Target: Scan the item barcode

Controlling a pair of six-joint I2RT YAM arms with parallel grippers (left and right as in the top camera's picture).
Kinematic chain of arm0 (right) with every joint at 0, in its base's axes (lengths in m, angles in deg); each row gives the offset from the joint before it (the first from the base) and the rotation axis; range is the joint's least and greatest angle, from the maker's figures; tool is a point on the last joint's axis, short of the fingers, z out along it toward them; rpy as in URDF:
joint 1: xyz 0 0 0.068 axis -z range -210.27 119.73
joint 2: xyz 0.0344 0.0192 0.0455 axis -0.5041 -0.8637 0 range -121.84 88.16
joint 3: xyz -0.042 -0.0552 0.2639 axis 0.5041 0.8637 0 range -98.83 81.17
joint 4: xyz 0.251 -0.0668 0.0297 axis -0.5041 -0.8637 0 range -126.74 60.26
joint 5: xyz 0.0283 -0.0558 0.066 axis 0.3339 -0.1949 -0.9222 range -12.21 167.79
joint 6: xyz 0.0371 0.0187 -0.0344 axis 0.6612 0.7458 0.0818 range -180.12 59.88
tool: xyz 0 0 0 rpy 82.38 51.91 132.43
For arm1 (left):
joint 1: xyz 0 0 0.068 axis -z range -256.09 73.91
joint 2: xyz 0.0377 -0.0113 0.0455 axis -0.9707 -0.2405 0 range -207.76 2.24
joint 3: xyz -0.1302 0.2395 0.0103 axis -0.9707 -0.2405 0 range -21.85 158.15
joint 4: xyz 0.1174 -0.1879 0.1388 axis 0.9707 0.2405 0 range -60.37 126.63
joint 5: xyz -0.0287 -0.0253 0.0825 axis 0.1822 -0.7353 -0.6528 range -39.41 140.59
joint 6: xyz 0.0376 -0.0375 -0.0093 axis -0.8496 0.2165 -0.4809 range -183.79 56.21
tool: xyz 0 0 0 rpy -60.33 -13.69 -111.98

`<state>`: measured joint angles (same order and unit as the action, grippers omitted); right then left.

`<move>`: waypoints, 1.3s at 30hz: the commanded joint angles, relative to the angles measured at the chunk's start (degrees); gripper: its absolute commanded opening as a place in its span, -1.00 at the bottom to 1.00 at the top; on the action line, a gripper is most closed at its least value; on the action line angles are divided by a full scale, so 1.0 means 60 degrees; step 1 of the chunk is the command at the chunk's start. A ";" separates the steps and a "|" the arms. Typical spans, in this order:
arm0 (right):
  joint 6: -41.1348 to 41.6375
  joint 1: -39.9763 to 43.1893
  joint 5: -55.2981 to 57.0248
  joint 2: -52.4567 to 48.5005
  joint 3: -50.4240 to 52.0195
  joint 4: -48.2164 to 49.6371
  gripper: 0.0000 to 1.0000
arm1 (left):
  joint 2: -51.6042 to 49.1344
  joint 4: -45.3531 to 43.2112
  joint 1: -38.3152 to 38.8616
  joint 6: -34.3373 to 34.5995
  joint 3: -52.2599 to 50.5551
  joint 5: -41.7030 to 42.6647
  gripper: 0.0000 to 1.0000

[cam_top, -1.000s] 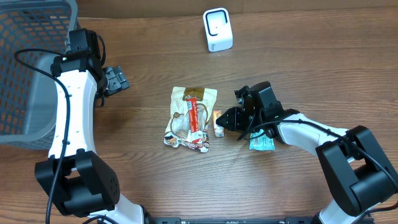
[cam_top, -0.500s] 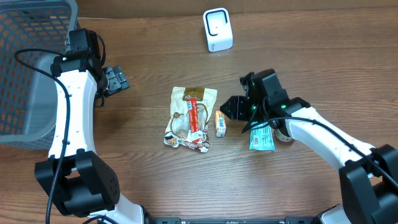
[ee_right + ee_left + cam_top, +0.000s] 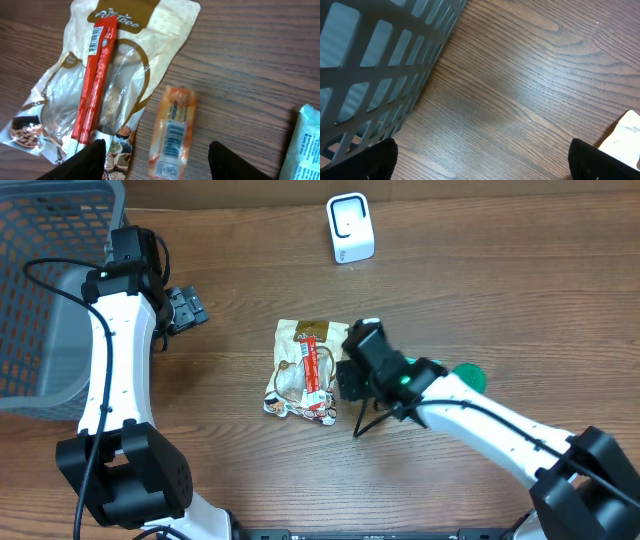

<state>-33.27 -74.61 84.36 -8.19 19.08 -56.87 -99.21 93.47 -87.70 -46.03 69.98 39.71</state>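
Okay, nothing scanned yet — my right gripper (image 3: 157,150) hangs, jaws open, over the orange bar (image 3: 172,127), left gripper (image 3: 482,157) open, idle

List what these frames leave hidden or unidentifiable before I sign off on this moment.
Overhead: orange packet hidden under the right arm.
Right wrist: teal packet cut off by the right edge.
Overhead: green object half hidden by that arm, identity unclear.
Left wrist: pale corner cut off at the right edge, unidentifiable.
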 commanded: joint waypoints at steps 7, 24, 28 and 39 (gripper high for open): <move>-0.0051 -0.0280 0.1461 -0.0769 -0.0226 0.0543 0.33 | 0.0248 0.0000 0.0007 -0.0175 0.0149 0.0066 0.99; 0.0240 -0.0280 0.0612 -0.1180 -0.0208 0.0426 0.08 | 0.0248 0.0000 0.0007 -0.0175 0.0149 0.0066 1.00; 0.0240 -0.0280 0.0612 -0.1220 -0.0208 0.0393 -0.41 | 0.0248 0.0000 0.0007 -0.0175 0.0149 0.0066 0.99; 0.0233 -0.0280 0.0648 -0.1220 -0.0208 0.0517 -0.31 | 0.0248 0.0000 0.0007 -0.0175 0.0149 0.0066 1.00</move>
<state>-31.98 -76.12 88.12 -15.21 19.06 -54.53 -99.21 93.47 -87.70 -46.03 69.98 39.69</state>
